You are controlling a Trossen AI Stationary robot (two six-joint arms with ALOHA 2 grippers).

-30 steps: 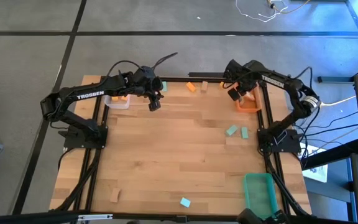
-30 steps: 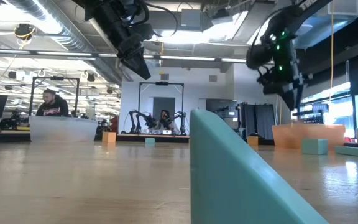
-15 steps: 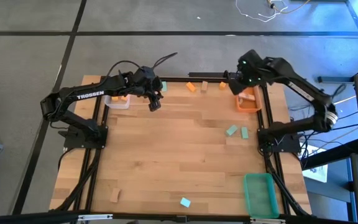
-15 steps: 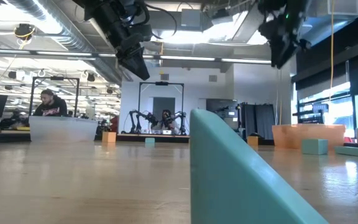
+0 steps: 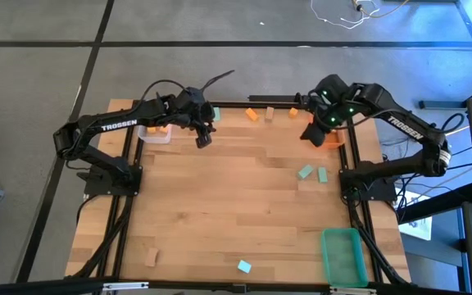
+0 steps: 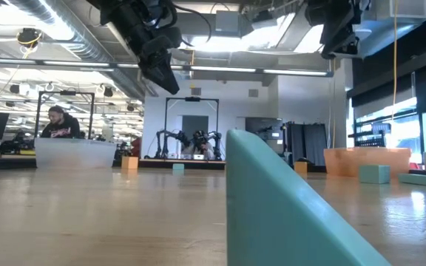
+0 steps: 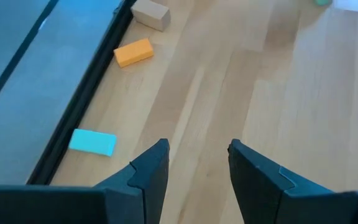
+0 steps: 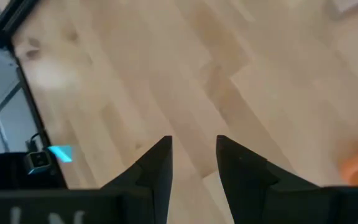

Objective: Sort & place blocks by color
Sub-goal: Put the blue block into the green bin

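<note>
The blocks are scattered over the table (image 5: pixel 220 197), none held. In the high view two teal blocks (image 5: pixel 305 172) lie side by side right of centre, another teal block (image 5: pixel 244 265) sits at the bottom middle, and a pale wood block (image 5: pixel 151 256) lies at the lower left. Along the top edge I see an orange block (image 5: pixel 251 115), a wood block (image 5: pixel 270 114) just beside it, and another orange one (image 5: pixel 292 111) further right.

Around them stand the bins: the orange bin (image 5: pixel 331 138) at the upper right, partly covered by my right arm, the green bin (image 5: pixel 340 254) at the lower right, and a clear bin (image 5: pixel 156 133) at the upper left.

My right gripper (image 8: pixel 192 165) hangs above the table beside the orange bin, fingers a narrow gap apart with only bare wood between them. My left gripper (image 7: pixel 197 165) hovers near the upper left of the table, fingers moderately apart and empty; its wrist view shows a teal block (image 7: pixel 92 142) close to the black frame rail, with an orange block (image 7: pixel 133 52) and a wood block (image 7: pixel 150 14) beyond.

My worries: that teal block hugs the rail, so a finger could strike the frame on the way down. The paired teal blocks sit so close that closing on one may knock the other askew. The right gap looks tight for straddling a block unless I widen it first.
</note>
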